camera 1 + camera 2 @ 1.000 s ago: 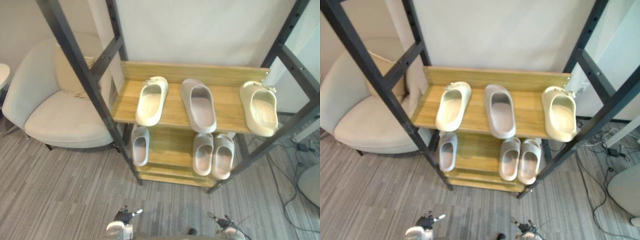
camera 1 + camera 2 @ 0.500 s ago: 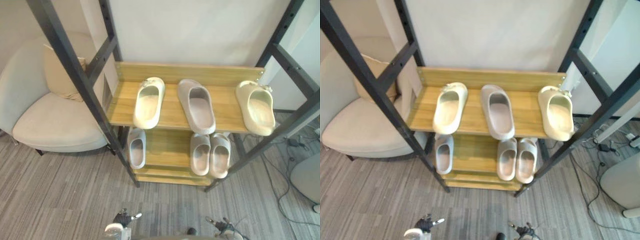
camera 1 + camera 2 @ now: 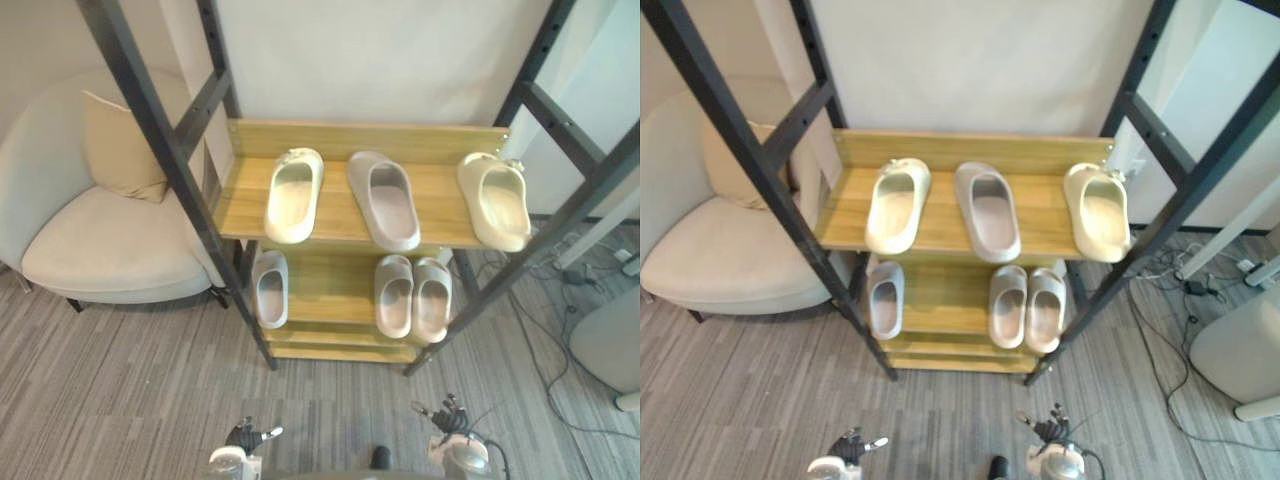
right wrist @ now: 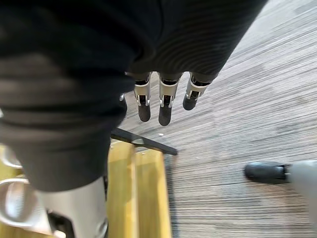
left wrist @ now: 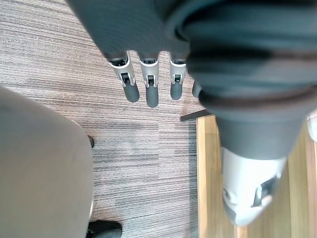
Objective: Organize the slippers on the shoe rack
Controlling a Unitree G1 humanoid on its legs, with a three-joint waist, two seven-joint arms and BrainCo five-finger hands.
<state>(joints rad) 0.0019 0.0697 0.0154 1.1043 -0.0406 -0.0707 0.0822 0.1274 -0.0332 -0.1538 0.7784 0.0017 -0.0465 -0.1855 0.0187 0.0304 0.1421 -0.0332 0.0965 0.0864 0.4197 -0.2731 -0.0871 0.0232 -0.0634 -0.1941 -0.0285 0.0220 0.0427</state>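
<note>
Footwear fills the shoe rack (image 3: 360, 142): up top we see the left cream slipper (image 3: 293, 195), middle grey slipper (image 3: 384, 200) and right cream slipper (image 3: 495, 200); below, a lone grey slipper (image 3: 270, 288) and a grey pair (image 3: 394, 295) side by side. Our left hand (image 5: 151, 91) and right hand (image 4: 165, 108) hang over carpet (image 3: 120, 380), fingers straight, holding nothing. An armchair (image 3: 100, 240) stands just beside the rack.
</note>
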